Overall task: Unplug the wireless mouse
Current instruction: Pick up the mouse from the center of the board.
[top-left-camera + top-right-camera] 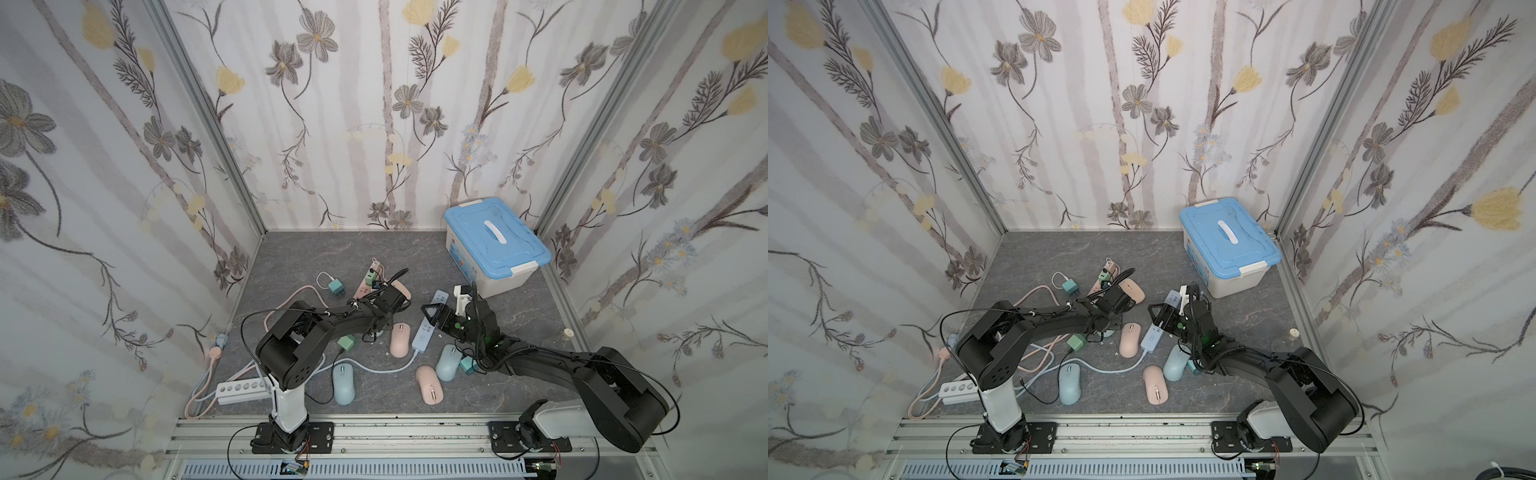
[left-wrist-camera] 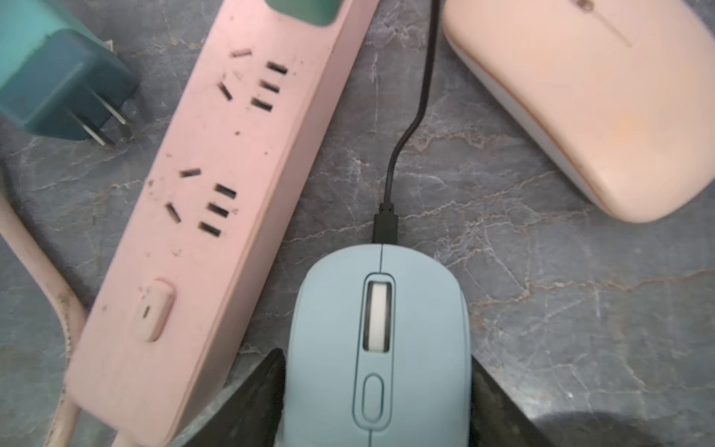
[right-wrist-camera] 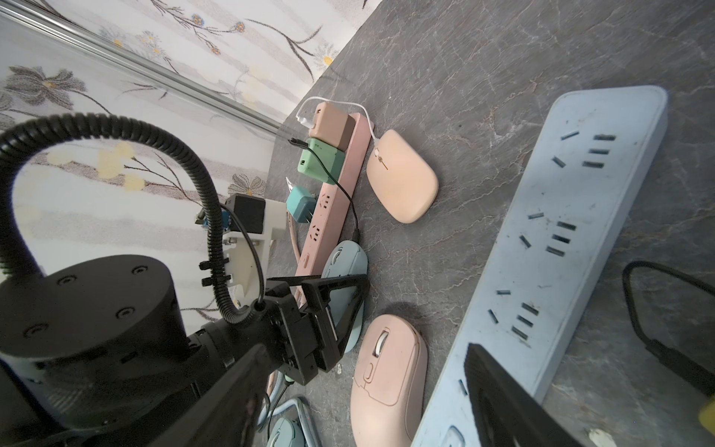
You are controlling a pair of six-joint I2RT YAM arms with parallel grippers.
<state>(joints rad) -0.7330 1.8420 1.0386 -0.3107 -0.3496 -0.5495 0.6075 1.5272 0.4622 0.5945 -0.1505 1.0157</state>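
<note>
We find the smooth, rounded pale-blue mouse (image 2: 379,302) near the middle of the grey marbled surface (image 1: 415,257). It lies just beside the switch end of the matte pink power strip (image 2: 216,216). A thin black cable (image 2: 419,104) is plugged into its nose by a squared connector.

The left arm reaches in from the near edge with its elbow raised and its wrist bent down. The left gripper (image 2: 376,358) clasps the mouse, its dark wedge-shaped fingers (image 2: 263,387) pressed to both flanks. A flat, glossy peach mouse (image 2: 580,108) and a boxy teal charger (image 2: 50,81) lie on either side.

The right arm stretches low from the near right corner. The right gripper (image 1: 432,318) hangs over the long scuffed blue power strip (image 3: 561,240) with its fingers parted and nothing between them.

In the far right corner stands a white plastic box with a latched blue lid (image 1: 494,241). We cannot see its contents.
</note>
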